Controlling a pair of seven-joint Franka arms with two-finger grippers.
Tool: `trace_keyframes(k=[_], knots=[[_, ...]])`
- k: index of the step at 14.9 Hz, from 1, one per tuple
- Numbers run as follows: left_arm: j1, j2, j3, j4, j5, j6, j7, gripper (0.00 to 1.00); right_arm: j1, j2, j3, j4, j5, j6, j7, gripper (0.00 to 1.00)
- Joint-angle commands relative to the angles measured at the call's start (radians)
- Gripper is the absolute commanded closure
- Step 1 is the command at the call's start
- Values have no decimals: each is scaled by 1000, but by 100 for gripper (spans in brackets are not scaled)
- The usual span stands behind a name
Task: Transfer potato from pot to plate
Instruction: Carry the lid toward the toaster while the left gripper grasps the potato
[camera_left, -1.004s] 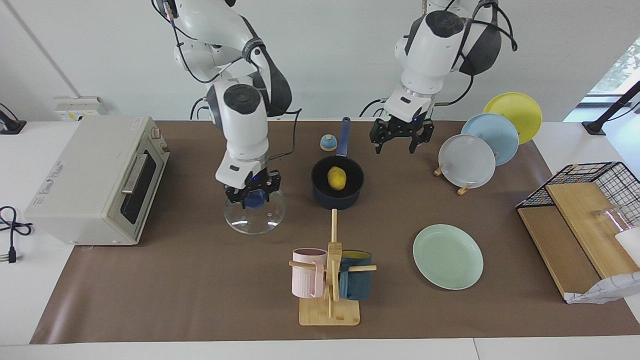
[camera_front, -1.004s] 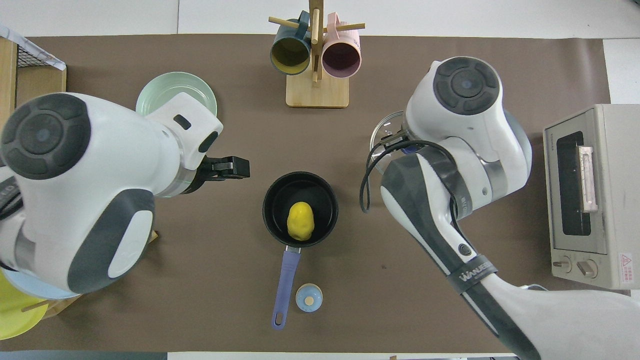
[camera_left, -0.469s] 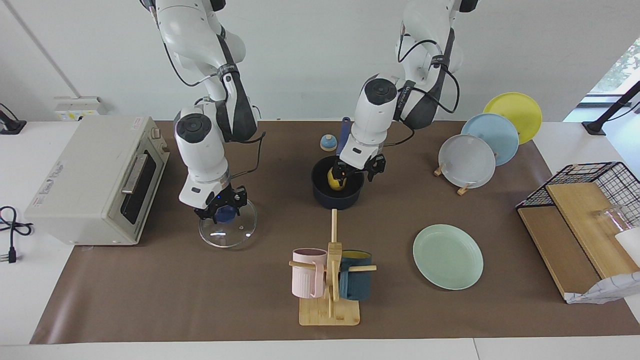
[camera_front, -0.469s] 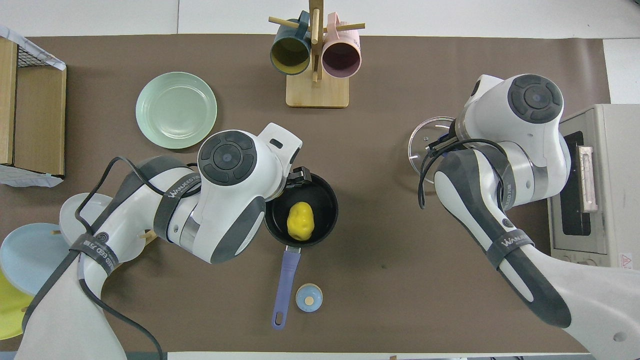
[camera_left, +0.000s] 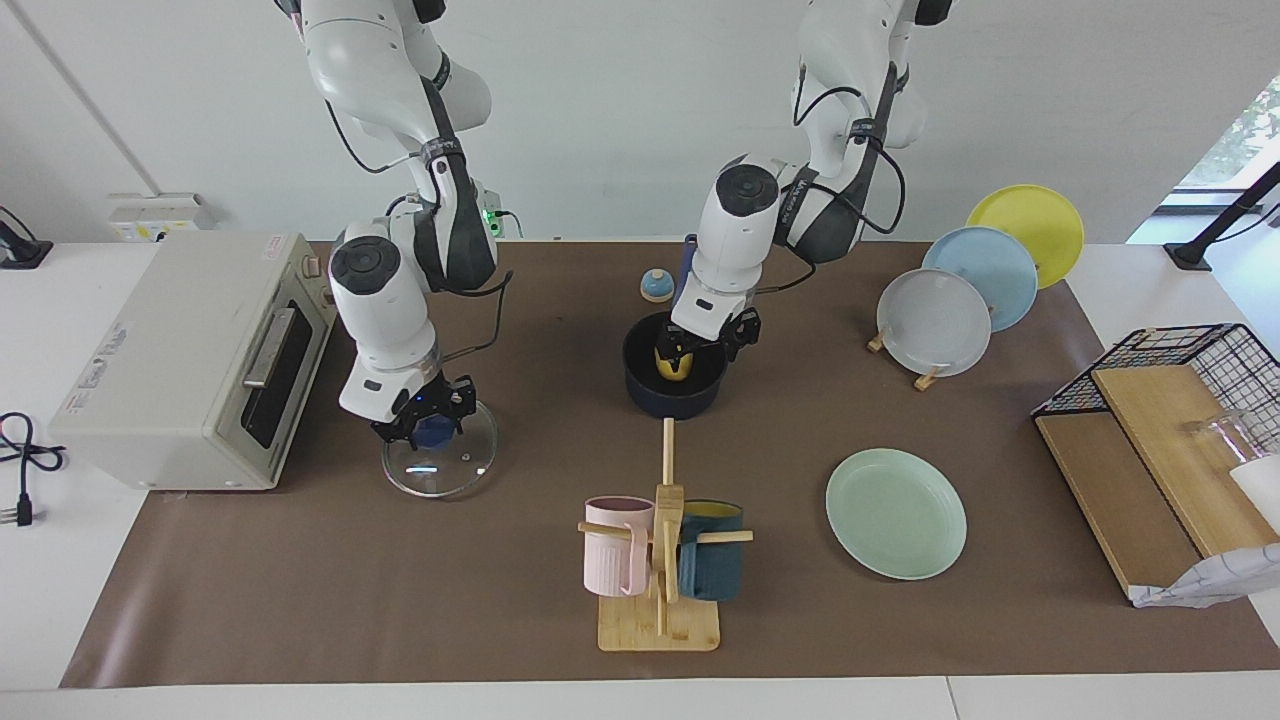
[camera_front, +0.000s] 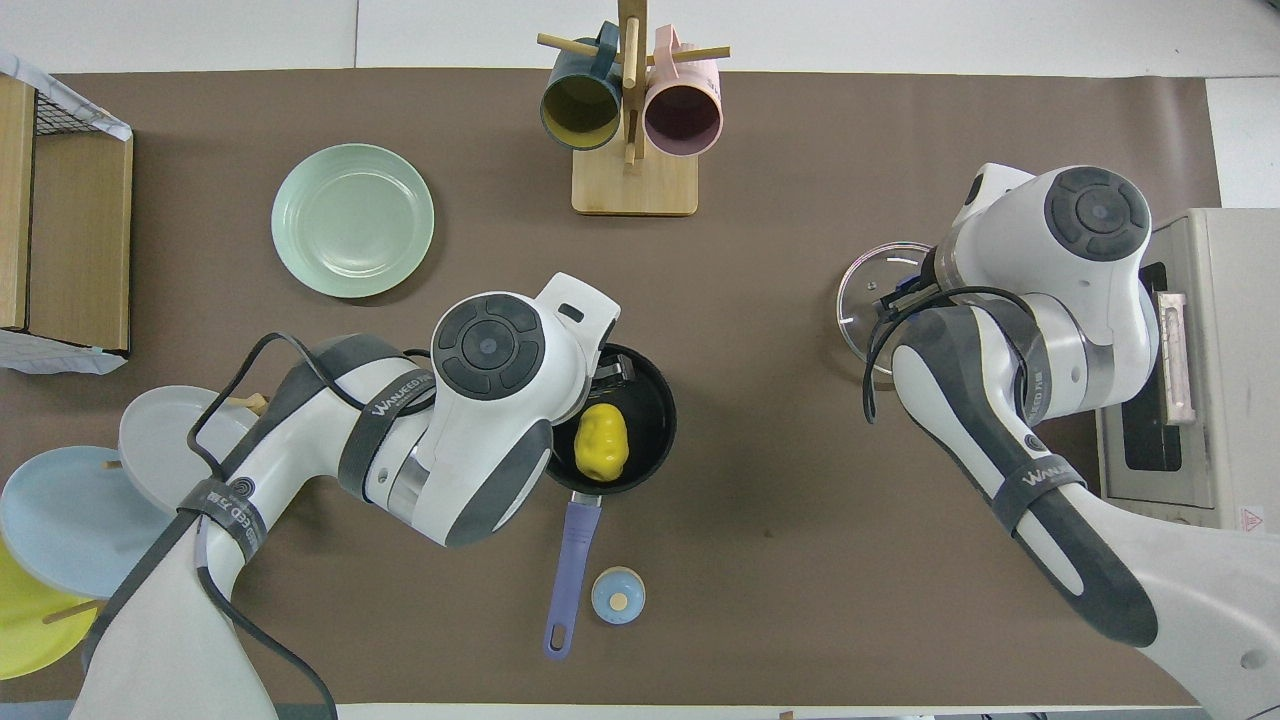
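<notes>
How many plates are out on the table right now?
4. The mint-green plate lies flat, toward the left arm's end of the table. The white-grey plate, light-blue plate and yellow plate stand on a rack nearer the robots. None seem hidden.

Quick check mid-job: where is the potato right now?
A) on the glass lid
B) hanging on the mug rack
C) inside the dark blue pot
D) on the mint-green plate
C: the potato lies inside the pot, with the left pincer lowered over it, while the mint-green plate holds nothing.
</notes>
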Motion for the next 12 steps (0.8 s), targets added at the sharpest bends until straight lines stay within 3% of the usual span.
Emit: trace_keyframes(k=[1, 7, 9, 10, 12], knots=[[-33, -7, 14, -48, -10, 65, -45, 0, -34, -39, 13, -59, 15, 46, -47, 44], [-65, 21, 16, -59, -10, 78, -78, 0, -59, -42, 11, -82, 14, 71, -70, 39], [-70, 25, 16, -59, -10, 76, -79, 0, -60, -44, 11, -97, 14, 93, -64, 21], [-70, 27, 16, -60, -10, 78, -79, 0, -59, -45, 13, -94, 14, 83, -58, 2], [-79, 35, 16, -60, -10, 78, -91, 0, -59, -68, 13, -85, 15, 51, -37, 0]])
